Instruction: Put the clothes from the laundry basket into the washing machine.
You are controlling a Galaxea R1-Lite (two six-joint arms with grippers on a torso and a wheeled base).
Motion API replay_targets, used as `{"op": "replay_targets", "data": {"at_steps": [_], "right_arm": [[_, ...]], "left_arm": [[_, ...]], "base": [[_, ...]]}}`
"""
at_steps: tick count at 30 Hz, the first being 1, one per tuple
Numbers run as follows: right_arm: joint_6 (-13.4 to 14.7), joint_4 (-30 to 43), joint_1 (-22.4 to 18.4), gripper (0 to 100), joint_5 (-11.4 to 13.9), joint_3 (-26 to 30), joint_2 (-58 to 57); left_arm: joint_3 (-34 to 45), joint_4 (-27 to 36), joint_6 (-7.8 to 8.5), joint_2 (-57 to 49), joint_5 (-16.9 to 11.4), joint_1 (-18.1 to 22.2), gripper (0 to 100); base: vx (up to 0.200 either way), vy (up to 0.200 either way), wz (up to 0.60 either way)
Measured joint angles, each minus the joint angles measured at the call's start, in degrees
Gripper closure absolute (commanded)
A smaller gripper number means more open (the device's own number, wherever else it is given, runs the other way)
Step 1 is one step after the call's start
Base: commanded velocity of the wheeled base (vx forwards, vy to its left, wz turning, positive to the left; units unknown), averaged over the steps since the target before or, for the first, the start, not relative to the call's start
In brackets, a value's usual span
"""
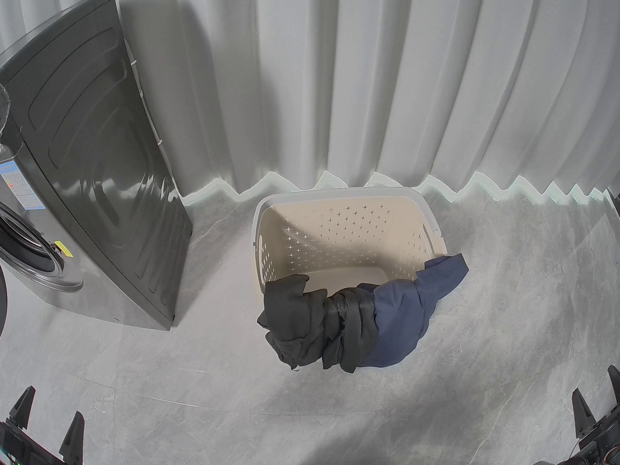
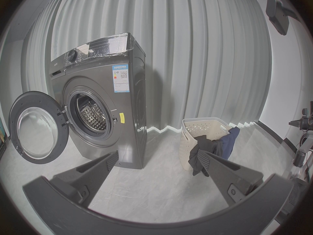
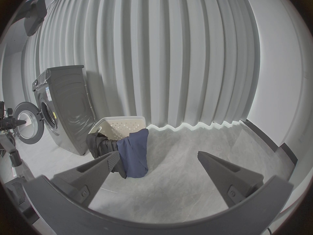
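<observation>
Hanging low at about 7 o'clock, my left gripper (image 1: 51, 414) is spread wide and empty. My right gripper (image 1: 594, 390), at about 5 o'clock, is just as wide and empty. Bare floor (image 1: 194, 382) lies between both and the load.

Ahead at 12 o'clock, a black garment (image 1: 310, 324) and a blue garment (image 1: 400, 311) are draped over the near rim of the laundry basket (image 1: 336, 194). They hang down its outer wall. Black sits toward 11, blue toward 1. The two touch and look twisted together where they meet. What I can see of the basket's bottom looks bare.

Farther off at 10 o'clock stands the washing machine (image 1: 97, 163). From the left wrist, its door (image 2: 37, 126) is swung open and the drum (image 2: 93, 115) is exposed. A curtain (image 1: 387, 66) hangs behind.

Judgement: the step in hand is the first pick-up, with nothing loaded yet.
- Take the black garment with the left gripper, since it is on the machine's side.
- Come down on the thick bunch atop the rim, not the loose hem.
- Close deep into the cloth.
- Lift straight up so the basket does not tip toward me.
- Expect the blue garment to drag along.
</observation>
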Motion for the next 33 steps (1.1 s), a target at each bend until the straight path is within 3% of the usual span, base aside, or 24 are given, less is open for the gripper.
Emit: {"op": "replay_targets", "data": {"at_steps": [6, 13, 24, 33], "right_arm": [[-0.76, -1.55, -0.11, 0, 0.06, -1.11, 0.00], [-0.43, -0.79, -0.29, 0, 0.66, -10.67, 4.39], [5.47, -3.39, 1.24, 0, 2.68, -16.30, 30.00], [8.00, -19.07, 3.54, 0, 3.01, -16.82, 55.74]], "left_arm": [[0.00, -0.05, -0.35, 0.00, 0.09, -0.05, 0], [0.00, -0.02, -0.30, 0.00, 0.16, 0.00, 0], [0.00, -0.02, -0.44, 0.00, 0.16, -0.05, 0], [0.00, -0.02, -0.46, 0.00, 0.18, 0.00, 0]], "base": [[0.000, 0.000, 0.00], [0.000, 0.000, 0.00], [0.000, 0.000, 0.00], [0.000, 0.000, 0.00]]}}
